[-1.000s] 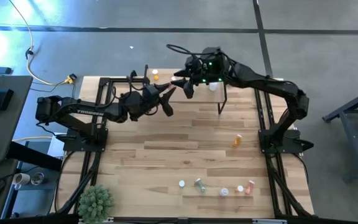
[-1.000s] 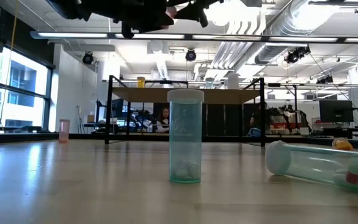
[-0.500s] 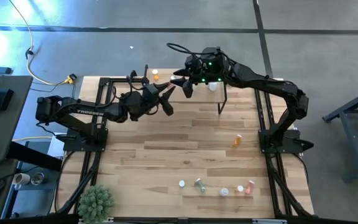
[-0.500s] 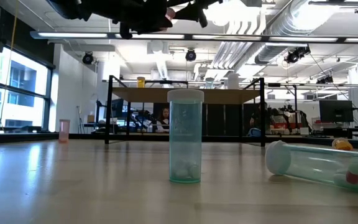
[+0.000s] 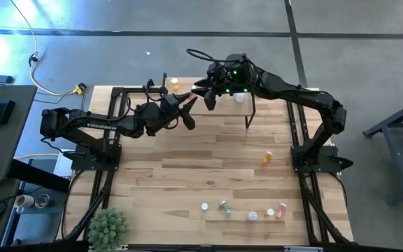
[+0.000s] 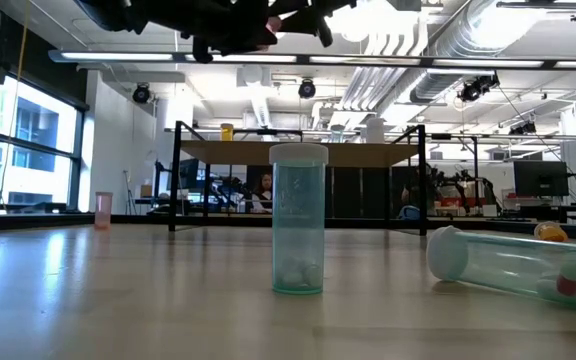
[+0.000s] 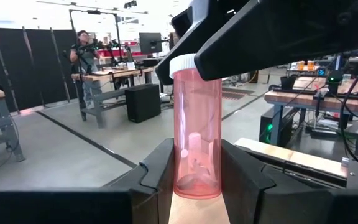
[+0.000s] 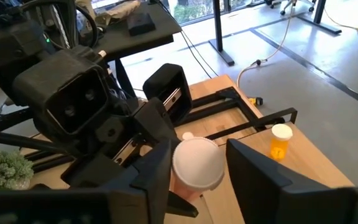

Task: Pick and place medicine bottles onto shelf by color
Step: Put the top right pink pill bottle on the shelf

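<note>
Little has shifted since the earlier frames: both arms hang in the same spot above the desk's far end; only the right claw (image 8: 197,168) has drawn its fingers in around the cap.

Step in hand, as I judge it: a mid-air handover of one pink bottle (image 7: 197,130). Left claw (image 7: 196,177) is clenched on its lower half, bottle upright. Right claw's fingers bracket the white cap from above; whether they grip it yet I cannot tell.

Next move likely calls for the right claw to close firmly, the left to let go, then a carry to the shelf (image 5: 247,100) just beside and below the right claw.

Contents: pink bottle holds a few pale pills at the bottom. On the shelf near the claws, an orange bottle (image 8: 281,142). Well away, toward the desk's near edge: an upright green bottle (image 6: 298,218) with something pale inside, a green one (image 6: 516,264) lying on its side with a reddish bit in it.
</note>
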### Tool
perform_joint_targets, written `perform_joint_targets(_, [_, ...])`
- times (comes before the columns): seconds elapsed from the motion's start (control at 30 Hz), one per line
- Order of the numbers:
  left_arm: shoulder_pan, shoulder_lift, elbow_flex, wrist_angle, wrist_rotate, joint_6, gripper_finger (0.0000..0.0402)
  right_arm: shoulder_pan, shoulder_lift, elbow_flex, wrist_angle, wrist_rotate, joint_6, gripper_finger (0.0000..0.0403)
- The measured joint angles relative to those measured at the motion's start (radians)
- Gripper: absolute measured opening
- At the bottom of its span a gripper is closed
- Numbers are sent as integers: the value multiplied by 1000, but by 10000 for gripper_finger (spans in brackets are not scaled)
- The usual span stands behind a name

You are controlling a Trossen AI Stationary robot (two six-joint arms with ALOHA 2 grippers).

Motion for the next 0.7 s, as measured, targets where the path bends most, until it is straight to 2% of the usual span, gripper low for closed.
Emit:
perform_joint_targets(0.23, [0,0,0,0,0,0,97,0,0,0,0,0,13,119])
perform_joint_targets(0.7, [0,0,0,-2,0,-1,97,0,2,0,0,0,26,114])
